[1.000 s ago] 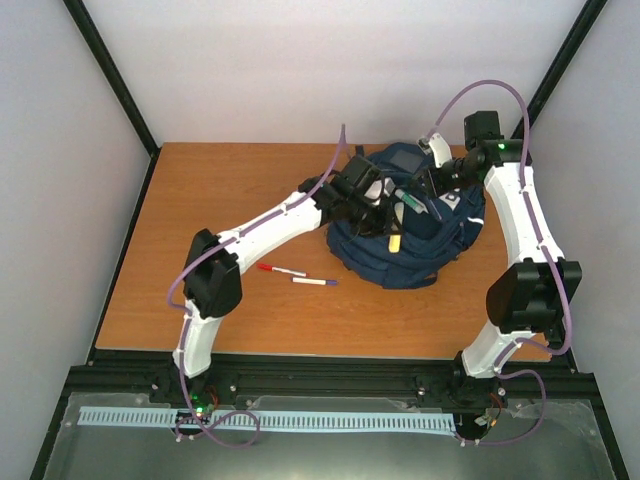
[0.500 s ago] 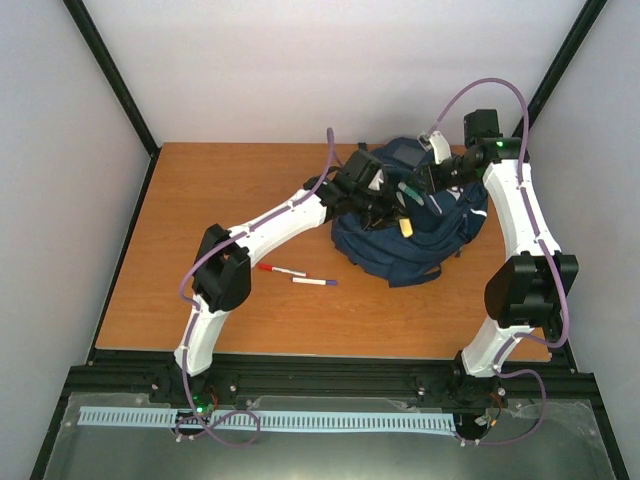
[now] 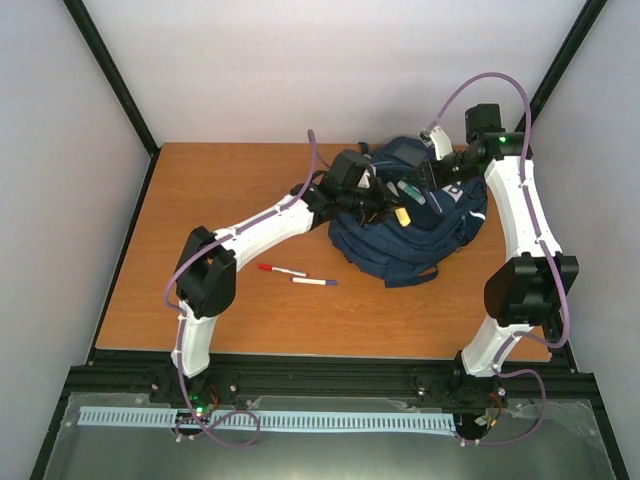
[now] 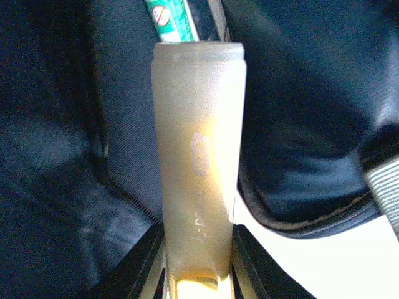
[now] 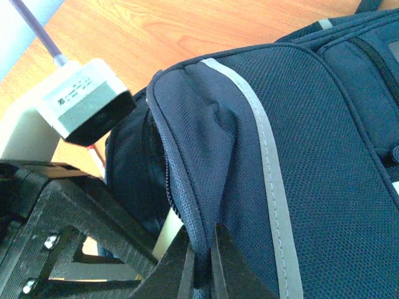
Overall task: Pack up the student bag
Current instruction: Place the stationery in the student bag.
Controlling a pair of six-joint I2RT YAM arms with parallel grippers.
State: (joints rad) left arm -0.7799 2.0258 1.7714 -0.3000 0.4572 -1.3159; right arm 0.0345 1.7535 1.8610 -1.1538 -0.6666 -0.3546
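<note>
The student bag, navy with grey stripes, lies at the back right of the table, its top opening held up. My left gripper is over that opening, shut on a pale yellow marker-like stick that points into the bag. A green pen shows just beyond the stick's end and also pokes out of the opening in the top view. My right gripper is shut on the bag's zip edge, pinching the fabric and holding it up.
A red-capped pen and a purple-tipped pen lie on the wooden table left of the bag. The left wrist's camera housing sits close beside my right gripper. Dark frame posts stand at the back corners.
The left arm has carried the yellow stick back and up over the bag's opening. The bag's top has stayed about where it was. The right gripper keeps its grip on the edge.
</note>
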